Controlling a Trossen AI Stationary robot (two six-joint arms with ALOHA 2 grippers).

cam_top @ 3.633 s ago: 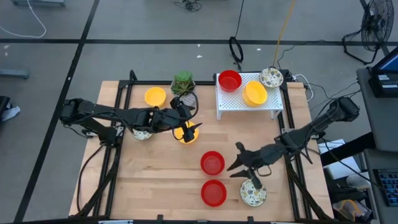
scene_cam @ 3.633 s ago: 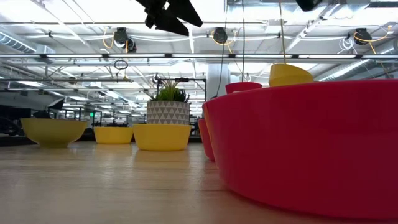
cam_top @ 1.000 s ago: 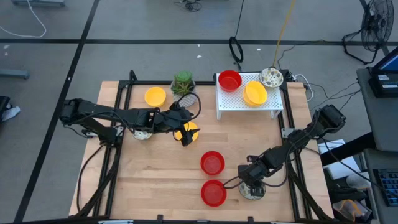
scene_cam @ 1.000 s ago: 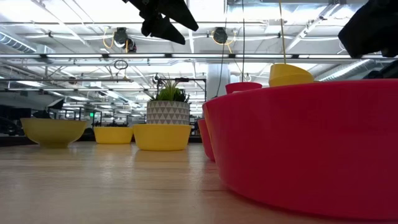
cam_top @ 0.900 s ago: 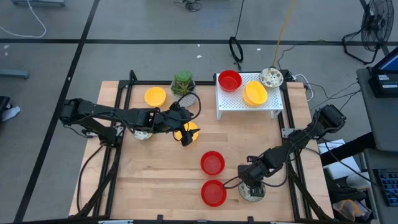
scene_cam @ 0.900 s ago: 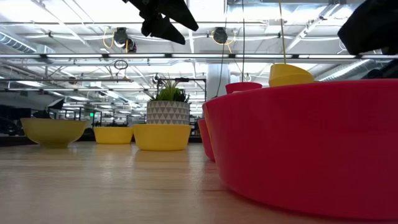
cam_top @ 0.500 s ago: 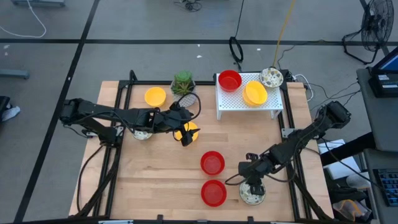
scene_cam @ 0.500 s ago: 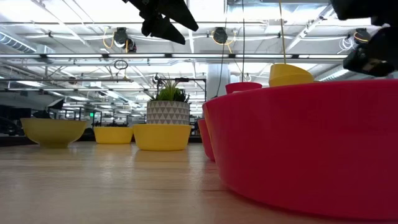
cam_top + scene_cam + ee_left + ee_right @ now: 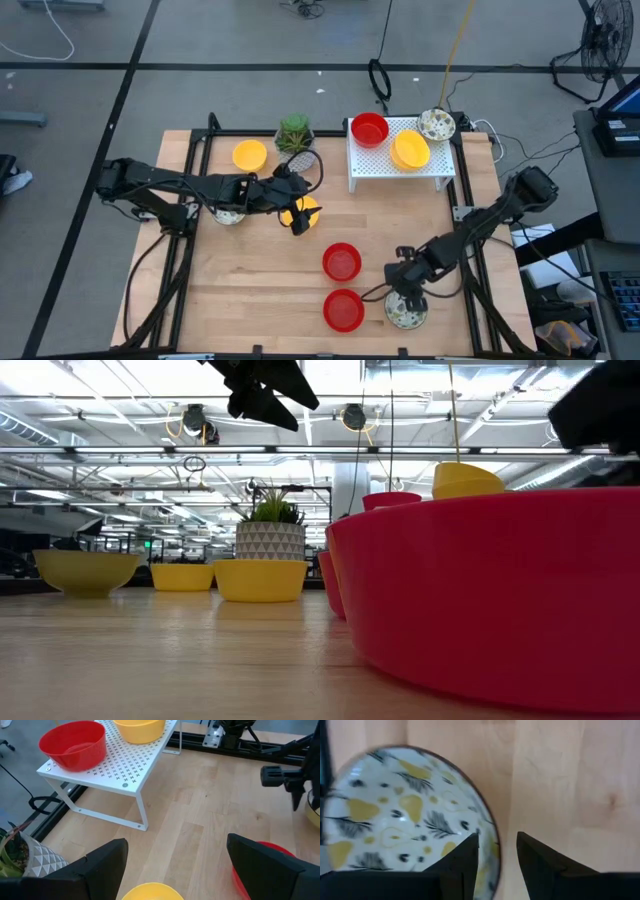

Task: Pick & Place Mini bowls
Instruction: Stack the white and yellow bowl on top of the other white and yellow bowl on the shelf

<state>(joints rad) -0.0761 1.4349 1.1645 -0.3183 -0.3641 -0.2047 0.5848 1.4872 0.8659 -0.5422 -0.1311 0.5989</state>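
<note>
Wooden table (image 9: pixel 250 290) carries everything, with both arms reaching in from its left and right edges. At the far right stands the white rack (image 9: pixel 378 160), holding a red bowl (image 9: pixel 369 129), a yellow bowl (image 9: pixel 410 149) and a patterned bowl (image 9: pixel 436 124) along its far side; it looks like the place the bowls are meant to end up, since three already sit there. A plant pot (image 9: pixel 294 134) stands left of the rack, and beside it a yellow bowl (image 9: pixel 250 155) waits on the wood. Two more red bowls (image 9: pixel 342 262) lie near the middle, one nearer than the other, both untouched.

Left gripper (image 9: pixel 297 212) hangs over a yellow bowl (image 9: pixel 298 213) in mid-table, its fingers (image 9: pixel 100 865) spread wide high above the bowl's rim, not yet placed for a grasp. Another patterned bowl (image 9: pixel 229 214) shows partly under that arm.

Right gripper (image 9: pixel 407 290) is low over the speckled bowl (image 9: pixel 405 820) at the near right. Its fingers (image 9: pixel 455 865) stand narrowly apart, one inside the rim and one outside, so the bowl's thin wall sits in the gap: a rim pinch suits a shallow bowl too wide to span. Whether they already press the wall I cannot tell; my guess is the grip is just being set before a lift toward the rack
</note>
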